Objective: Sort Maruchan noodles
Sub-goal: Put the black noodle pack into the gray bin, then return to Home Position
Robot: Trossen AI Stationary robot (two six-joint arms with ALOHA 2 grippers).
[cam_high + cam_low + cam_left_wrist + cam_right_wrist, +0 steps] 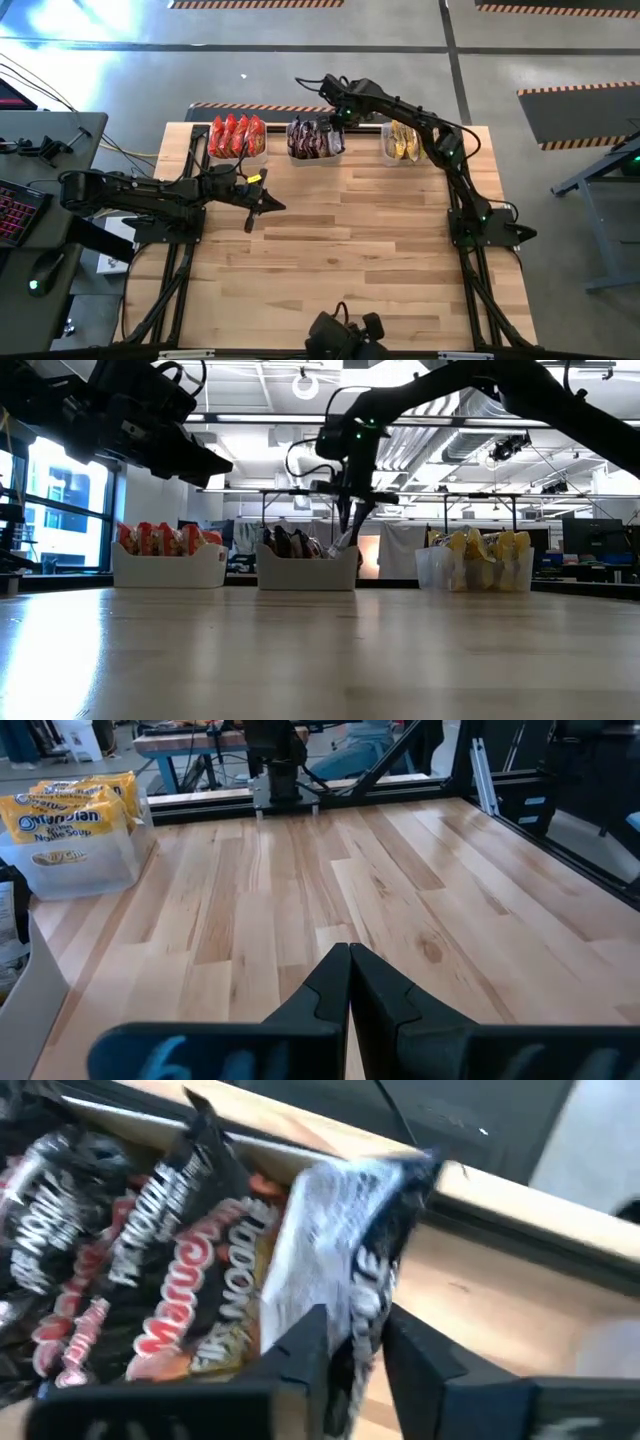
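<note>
Three pale rectangular plastic bins were lined up along the far edge of the light wooden table [340, 250], each one already loaded with noodle packets stood on edge. The red-orange flat plastic Maruchan packets [237, 135] were packed into the left bin [168, 567], the silver-and-dark packets [312, 139] into the middle bin [306, 571], and the yellow packets [403, 141] into the clear-walled right bin [474, 571].

The right gripper [352, 1342] was moving over the middle bin, arm stretched across from the right side of the table. A silver-and-dark packet [345, 1250] was pinched narrowly between its fingers [300, 1345], hanging at the right end of that bin just beside the other dark packets; whether it was touching them couldn't be made out.

The left gripper [349, 982] was held above bare table on the left side, in front of the left bin, with its fingers pressed fully together and nothing gripped
</note>
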